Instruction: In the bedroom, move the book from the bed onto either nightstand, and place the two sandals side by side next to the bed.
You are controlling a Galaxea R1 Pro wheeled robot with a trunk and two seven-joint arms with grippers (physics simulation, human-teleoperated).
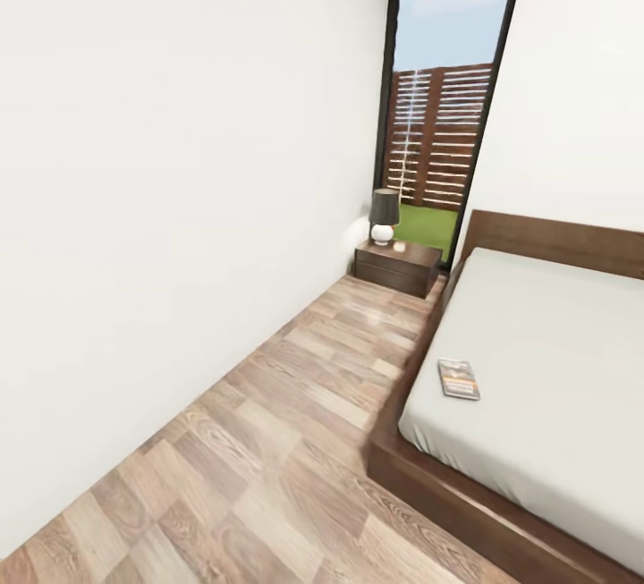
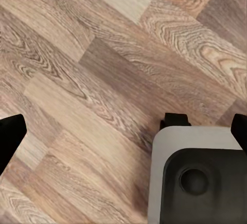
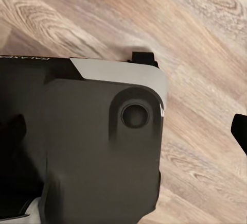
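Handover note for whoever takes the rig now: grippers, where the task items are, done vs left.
Grippers: left gripper fingers spread wide over bare floor, nothing between them; right cannot be judged, one fingertip at the frame edge.
Items: book lies flat on the bed near its left edge. Nightstand stands against the far window, lamp on top.
Done: nothing.
Left: book to nightstand; find both sandals, pair them beside the bed.

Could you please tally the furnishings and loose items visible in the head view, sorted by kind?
Beds: 1, the bed
Nightstands: 1, the nightstand
Lamps: 1, the lamp
Books: 1, the book lying on the mattress
Total: 4
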